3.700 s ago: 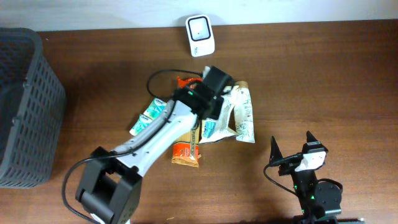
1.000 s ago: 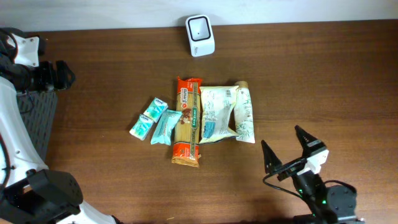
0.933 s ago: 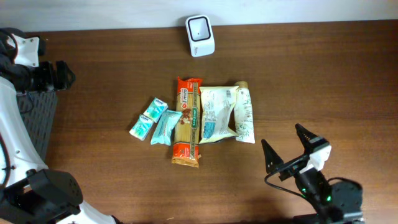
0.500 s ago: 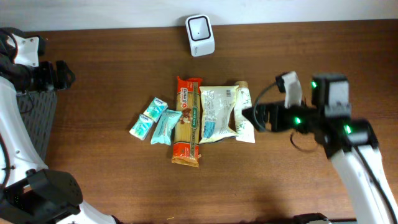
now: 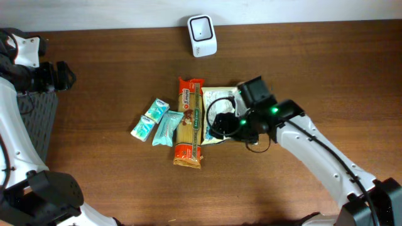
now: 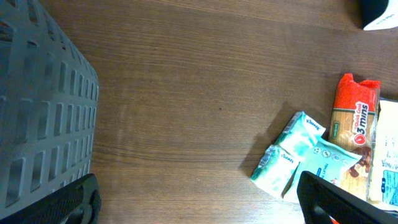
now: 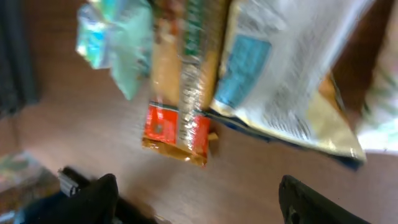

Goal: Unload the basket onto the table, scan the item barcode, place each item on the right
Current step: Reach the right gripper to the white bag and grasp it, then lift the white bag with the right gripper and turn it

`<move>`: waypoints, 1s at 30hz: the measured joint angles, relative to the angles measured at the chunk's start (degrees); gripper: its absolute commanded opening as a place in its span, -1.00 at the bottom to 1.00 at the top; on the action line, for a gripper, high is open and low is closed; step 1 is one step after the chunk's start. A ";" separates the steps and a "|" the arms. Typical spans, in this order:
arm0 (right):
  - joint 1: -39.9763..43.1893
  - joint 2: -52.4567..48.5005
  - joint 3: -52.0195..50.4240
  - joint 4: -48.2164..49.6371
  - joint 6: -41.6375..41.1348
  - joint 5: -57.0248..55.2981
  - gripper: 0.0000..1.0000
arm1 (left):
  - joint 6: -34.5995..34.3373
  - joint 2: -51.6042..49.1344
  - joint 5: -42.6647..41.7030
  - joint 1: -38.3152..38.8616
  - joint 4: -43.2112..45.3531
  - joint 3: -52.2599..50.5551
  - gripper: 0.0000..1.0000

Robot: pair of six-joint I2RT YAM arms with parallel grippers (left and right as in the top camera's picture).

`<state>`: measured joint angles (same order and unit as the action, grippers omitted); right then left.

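Observation:
The items lie in a cluster mid-table: an orange pasta pack, two white pouches and two teal tissue packs. I can make out no barcode on any of them. The white scanner stands at the far edge. My right gripper hovers over the white pouches, open, with nothing between its fingers; its view is blurred. My left gripper is held open high at the far left, by the basket.
A dark grey mesh basket stands at the table's left edge, mostly hidden under my left arm in the overhead view. A second white pouch lies partly under my right arm. A black cable loops from the right wrist above the pouches.
My right arm has swung from the near right side in over the white pouches, and its fingers have narrowed slightly. The left arm has swung from over the items out to the far left; the items have not moved.

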<state>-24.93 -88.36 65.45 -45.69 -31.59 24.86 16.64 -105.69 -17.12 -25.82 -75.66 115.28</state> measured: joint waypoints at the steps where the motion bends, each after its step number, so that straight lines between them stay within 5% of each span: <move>1: -1.18 0.00 0.00 -1.33 -4.76 -5.14 0.74 | 0.02 0.00 0.00 0.00 0.02 0.00 0.98; 12: -3.19 -9.88 0.00 3.67 -15.67 -16.61 0.74 | 0.02 0.00 0.00 0.00 0.04 0.00 0.98; 16: -4.02 -15.67 0.00 5.05 -17.00 -16.68 0.20 | 0.00 0.00 0.00 0.00 0.04 0.00 0.98; 19: -4.00 -16.31 0.02 5.68 -17.05 -16.70 -0.65 | 0.00 0.00 0.02 0.00 0.02 0.00 0.98; 21: -4.00 -16.31 0.02 6.12 -16.33 -16.59 -0.92 | 0.00 0.00 0.00 0.00 0.02 0.00 0.98; 26: -4.00 -16.22 6.64 -3.98 -5.44 -14.91 -0.92 | 0.00 0.00 0.00 0.00 0.09 0.00 0.98; 30: -3.89 -15.58 21.88 -19.56 9.97 -14.03 -0.91 | 0.00 0.00 0.00 0.00 0.11 0.00 0.98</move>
<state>-28.82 -103.94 87.33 -65.25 -21.63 10.83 16.64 -105.69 -17.12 -25.82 -75.55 115.28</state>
